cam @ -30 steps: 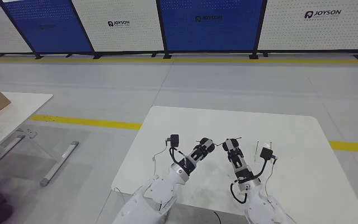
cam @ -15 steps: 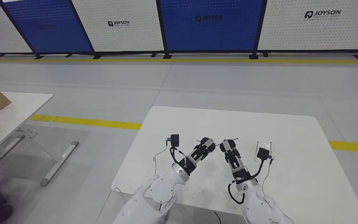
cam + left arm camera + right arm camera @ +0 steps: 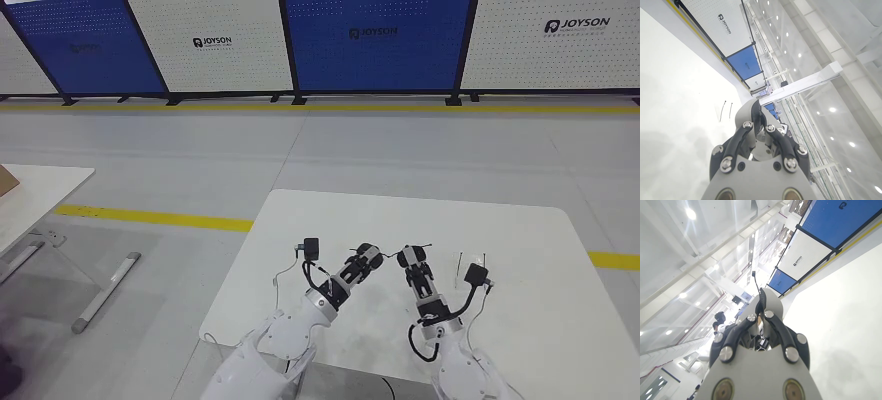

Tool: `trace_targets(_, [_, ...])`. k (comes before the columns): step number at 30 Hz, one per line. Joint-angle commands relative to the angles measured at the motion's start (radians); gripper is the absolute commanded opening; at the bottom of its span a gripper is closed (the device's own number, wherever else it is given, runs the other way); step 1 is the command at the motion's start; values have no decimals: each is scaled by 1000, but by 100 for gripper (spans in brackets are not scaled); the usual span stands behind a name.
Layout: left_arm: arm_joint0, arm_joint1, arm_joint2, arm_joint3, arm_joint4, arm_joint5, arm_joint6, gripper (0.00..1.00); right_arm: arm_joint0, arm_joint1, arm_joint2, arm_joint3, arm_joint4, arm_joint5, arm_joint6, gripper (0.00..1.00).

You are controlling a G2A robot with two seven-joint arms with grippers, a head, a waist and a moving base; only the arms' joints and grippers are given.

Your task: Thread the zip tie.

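My right gripper (image 3: 411, 257) is shut on a black zip tie (image 3: 755, 280). The tie's square head (image 3: 753, 273) sticks out past the fingertips, and it also shows as a dark tick (image 3: 427, 246) in the top view. My left gripper (image 3: 366, 253) hangs close beside it, a small gap apart. Its fingers (image 3: 755, 106) are pressed together, and a thin black end (image 3: 350, 250) pokes out by its tip. Both grippers hover above the white table (image 3: 330, 215), tips pointing away from me.
Two spare black zip ties (image 3: 460, 266) (image 3: 483, 262) lie side by side on the table beyond the right gripper; the left wrist view shows them too (image 3: 722, 111). Small black camera boxes on cables stand by each arm (image 3: 311, 247) (image 3: 474, 272).
The right gripper drifted a little toward the left one, then eased back out. The left gripper barely moved. Both stayed shut.
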Motion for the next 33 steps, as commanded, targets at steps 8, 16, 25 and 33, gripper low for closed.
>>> trace_targets(8, [-6, -3, 6, 7, 16, 9, 8, 0, 12, -5, -17, 37, -71, 0, -26, 0])
trace_targets(16, [0, -3, 1, 2, 15, 5, 10, 0, 13, -10, -20, 45, -94, 0, -34, 0])
trace_targets(25, [5, -3, -3, -1, 15, 2, 8, 0, 7, -12, -12, 34, -82, 0, -15, 0])
trace_targets(33, [6, -4, -3, -2, 18, 3, 6, 0, 3, -12, -7, 31, -90, 0, 3, 0])
